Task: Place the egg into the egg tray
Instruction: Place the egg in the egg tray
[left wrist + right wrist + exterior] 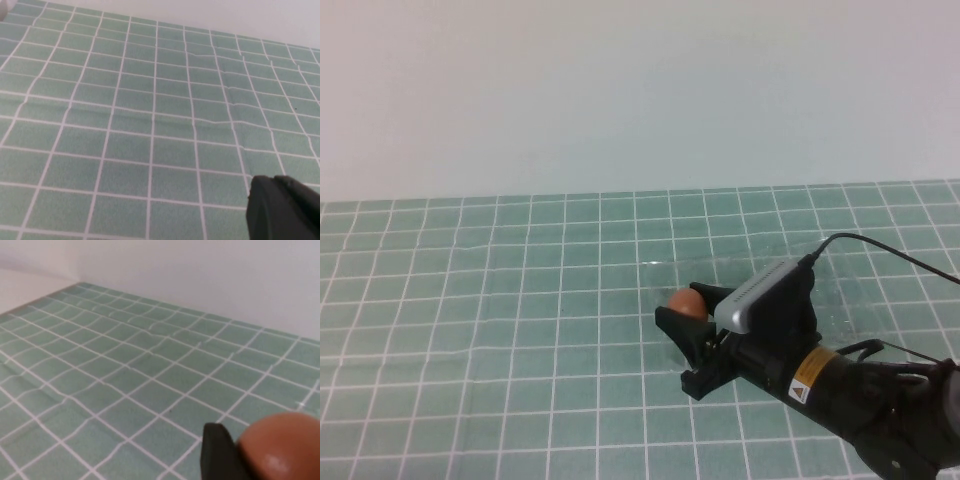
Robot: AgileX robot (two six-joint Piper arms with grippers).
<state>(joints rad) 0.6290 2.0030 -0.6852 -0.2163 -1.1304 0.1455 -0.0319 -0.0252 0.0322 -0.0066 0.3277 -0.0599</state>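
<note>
High view: one arm visible, the right, coming in from the lower right corner over the green grid cloth [520, 330]. Right gripper [692, 308] sits approx mid-frame, its black fingers clenched on the egg [686, 303], one egg only, orange-brown, held clear between the finger tips. A grey camera block [760, 292] rides on the wrist w/ a black cable [880, 250] looping off to the right. The egg tray [840, 290] shows only as faint glints and a clear edge on the cloth, behind and to the right of the gripper; the arm covers part of it, cups can't be counted. The egg is at the tray's left edge, near it, not in a cup as far as visible. White wall [640, 90] behind. Left wrist view: bare grid cloth w/ creases, plus one dark finger [282, 207] of the left gripper at the corner; that claw is clenched. Right wrist view: egg [282, 447] close up, touching one black finger [217, 452], grid cloth and wall beyond.
</note>
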